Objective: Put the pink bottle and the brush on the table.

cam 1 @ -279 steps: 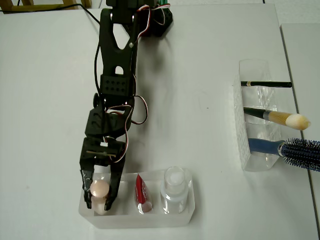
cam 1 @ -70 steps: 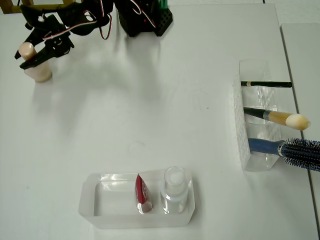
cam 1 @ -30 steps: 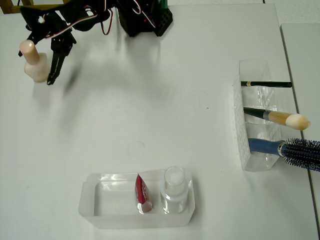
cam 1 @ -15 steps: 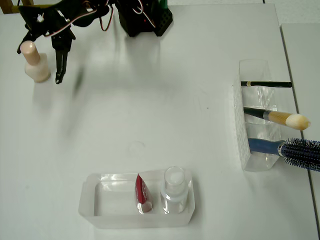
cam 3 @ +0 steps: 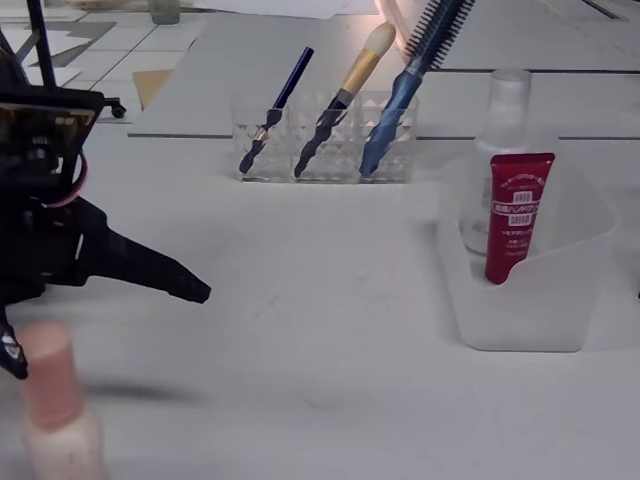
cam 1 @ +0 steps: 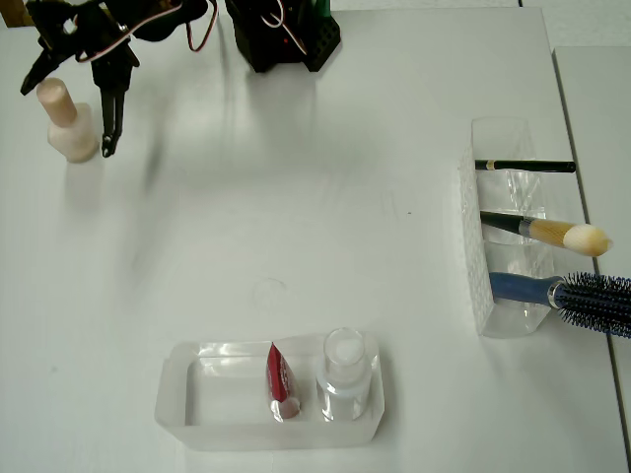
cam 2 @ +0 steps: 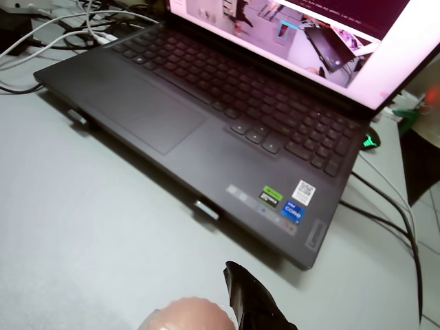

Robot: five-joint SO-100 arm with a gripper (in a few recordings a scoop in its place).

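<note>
The pink bottle stands upright on the white table at the far left in the overhead view, and low at the left in the fixed view. My gripper is open and straddles it. One finger is just to its right, the other up at its left, and neither grips it. In the wrist view the bottle's cap sits beside a black fingertip. The brush leans in the clear holder at the right, also seen in the fixed view.
The holder also carries a thin black pencil and a blue hairbrush. A clear tray near the front edge holds a red tube and a clear bottle. A laptop lies on the table, outside the overhead view.
The pink bottle went from the tray to the table's far left and was let go. Since half a second ago the open gripper has shifted slightly left and now straddles the bottle.
</note>
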